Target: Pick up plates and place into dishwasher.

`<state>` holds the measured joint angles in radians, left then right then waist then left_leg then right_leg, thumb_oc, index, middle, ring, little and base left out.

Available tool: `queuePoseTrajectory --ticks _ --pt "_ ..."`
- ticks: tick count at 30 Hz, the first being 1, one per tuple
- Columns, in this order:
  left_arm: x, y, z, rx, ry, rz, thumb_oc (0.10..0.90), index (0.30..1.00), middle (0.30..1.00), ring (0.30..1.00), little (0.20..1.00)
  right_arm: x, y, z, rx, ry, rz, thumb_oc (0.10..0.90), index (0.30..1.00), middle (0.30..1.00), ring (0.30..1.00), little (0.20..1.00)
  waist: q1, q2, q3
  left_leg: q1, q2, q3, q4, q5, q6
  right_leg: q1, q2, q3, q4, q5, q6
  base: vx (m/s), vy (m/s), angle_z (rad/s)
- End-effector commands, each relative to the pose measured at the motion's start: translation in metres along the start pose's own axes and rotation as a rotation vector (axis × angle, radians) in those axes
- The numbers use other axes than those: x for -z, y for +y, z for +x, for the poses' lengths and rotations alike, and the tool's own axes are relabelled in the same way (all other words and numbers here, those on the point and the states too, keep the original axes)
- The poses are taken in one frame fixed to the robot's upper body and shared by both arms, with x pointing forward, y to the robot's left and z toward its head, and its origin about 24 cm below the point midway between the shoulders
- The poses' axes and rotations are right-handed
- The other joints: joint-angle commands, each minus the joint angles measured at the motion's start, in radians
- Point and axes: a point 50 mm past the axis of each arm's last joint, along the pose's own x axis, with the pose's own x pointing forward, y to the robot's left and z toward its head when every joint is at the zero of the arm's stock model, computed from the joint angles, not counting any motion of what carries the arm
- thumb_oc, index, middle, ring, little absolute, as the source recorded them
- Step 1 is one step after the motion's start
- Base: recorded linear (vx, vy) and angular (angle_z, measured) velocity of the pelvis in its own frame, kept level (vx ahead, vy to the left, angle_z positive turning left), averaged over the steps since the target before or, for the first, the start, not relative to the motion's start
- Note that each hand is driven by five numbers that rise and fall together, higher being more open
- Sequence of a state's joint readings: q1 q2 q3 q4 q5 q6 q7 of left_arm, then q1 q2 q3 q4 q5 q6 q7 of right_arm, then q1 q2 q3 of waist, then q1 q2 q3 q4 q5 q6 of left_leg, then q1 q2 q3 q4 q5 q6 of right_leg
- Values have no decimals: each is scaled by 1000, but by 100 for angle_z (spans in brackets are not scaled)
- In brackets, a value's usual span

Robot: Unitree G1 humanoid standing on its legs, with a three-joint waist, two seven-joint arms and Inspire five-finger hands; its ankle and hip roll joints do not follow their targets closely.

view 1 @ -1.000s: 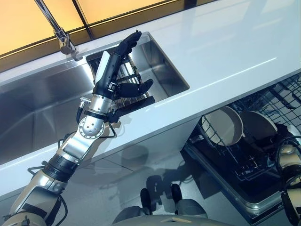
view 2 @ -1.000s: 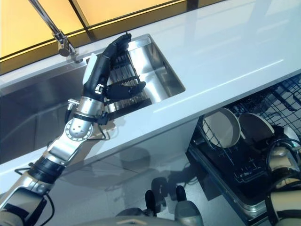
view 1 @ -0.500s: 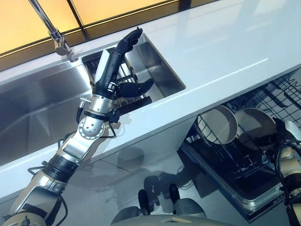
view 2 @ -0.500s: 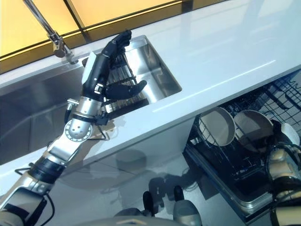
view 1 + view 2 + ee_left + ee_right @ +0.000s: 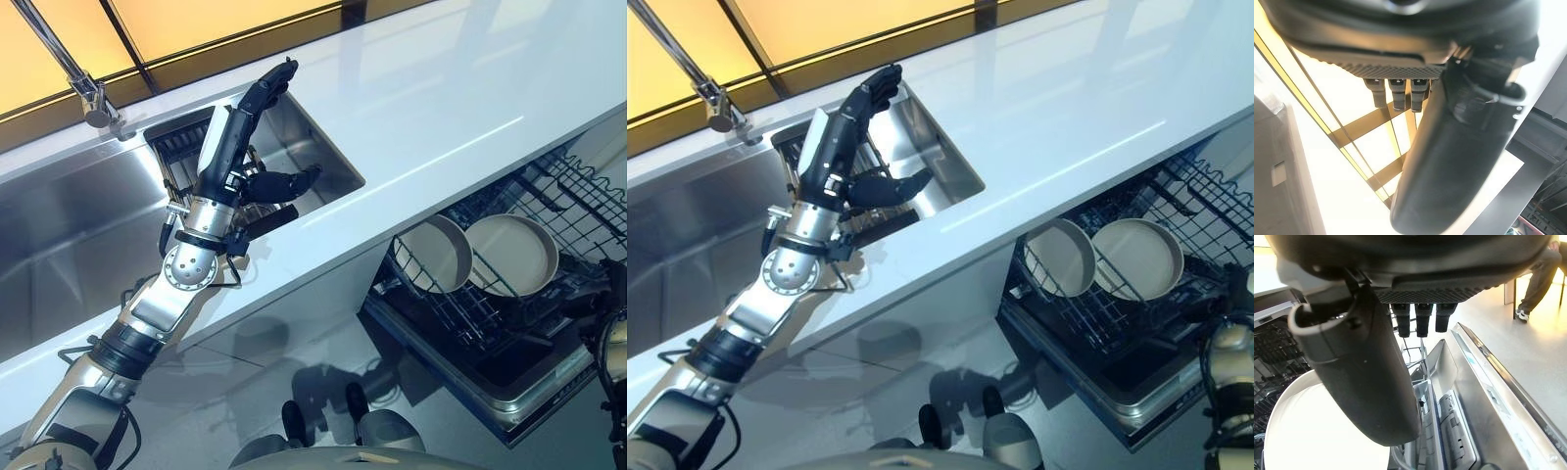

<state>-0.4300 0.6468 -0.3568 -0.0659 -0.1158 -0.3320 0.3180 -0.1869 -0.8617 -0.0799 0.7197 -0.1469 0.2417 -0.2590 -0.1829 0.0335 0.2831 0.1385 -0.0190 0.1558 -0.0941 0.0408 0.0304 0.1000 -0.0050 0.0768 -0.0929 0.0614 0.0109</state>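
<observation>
While the left hand (image 5: pixel 235 147) hangs over the sink (image 5: pixel 333 166) with its fingers straight and spread, holding nothing, two pale plates (image 5: pixel 510 254) stand on edge side by side in the lower rack (image 5: pixel 460 313) of the open dishwasher (image 5: pixel 509 401), below the front of the white table (image 5: pixel 441 108). A dark ribbed drying rack (image 5: pixel 181 145) sits in the sink behind the left hand; whether any plate remains in it cannot be told. In the right wrist view the right hand (image 5: pixel 1366 382) is close above a white plate (image 5: pixel 1308 431), thumb extended over its face and fingers pointing straight out toward the dishwasher's inner wall; it looks released rather than clamped on the rim, though contact of the thumb with the plate cannot be judged. A person's leg (image 5: pixel 1535 284) shows in the background of that view.

These plates look like glazed ceramic: stiff, fairly heavy for their size, slick on the face and liable to chip if knocked against wire tines or steel. The sound hold is likely at the rim, thumb on one face and fingers on the other, keeping the plate near upright so it slides between the tines. A loose pinch on the glaze could let it slip, so a firm grip and gentle lowering seem wise.
</observation>
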Motion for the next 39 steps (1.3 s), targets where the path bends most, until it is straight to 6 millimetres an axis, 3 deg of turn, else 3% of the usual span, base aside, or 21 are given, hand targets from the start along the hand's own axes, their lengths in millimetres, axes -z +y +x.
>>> queuePoseTrajectory --ticks 1,2,3,17,28,39 --pt "-28 6 13 -46 -209 -24 800 900 900 900 900 -3 -66 9 281 -34 -54 800 900 900 900 900 3 -43 -134 16 -24 7 7 -164 27 15 92 8 6 -75 16 0 0 0" --pt "-28 7 13 -46 -209 -24 800 900 900 900 900 -1 -65 9 266 -25 -54 800 900 900 900 900 3 -43 -135 15 -24 7 7 -164 27 15 92 8 6 -75 17 0 0 0" --pt "-28 7 13 -46 -208 -24 800 900 900 900 900 3 -62 9 224 -13 -59 100 300 300 300 200 3 -45 -137 14 -24 6 7 -164 27 14 92 8 6 -74 18 0 0 0" --pt "-32 6 15 -11 -214 -43 800 900 900 900 900 39 -18 5 -9 97 -144 100 300 300 300 200 31 -47 -134 18 -22 -1 7 -161 30 19 86 -12 6 -75 16 4 -11 1" --pt "-38 5 18 -2 -244 -27 800 900 900 900 900 33 7 4 -65 113 -134 100 300 300 300 200 50 -25 -97 2 -26 -16 7 -156 30 6 77 -34 6 -74 14 -6 -34 2" --pt "-51 10 29 -23 -312 8 800 900 900 900 900 8 27 7 -124 88 -163 100 300 300 300 200 65 11 -31 -34 -33 -29 7 -145 27 -26 66 -58 6 -72 11 -31 -38 5"
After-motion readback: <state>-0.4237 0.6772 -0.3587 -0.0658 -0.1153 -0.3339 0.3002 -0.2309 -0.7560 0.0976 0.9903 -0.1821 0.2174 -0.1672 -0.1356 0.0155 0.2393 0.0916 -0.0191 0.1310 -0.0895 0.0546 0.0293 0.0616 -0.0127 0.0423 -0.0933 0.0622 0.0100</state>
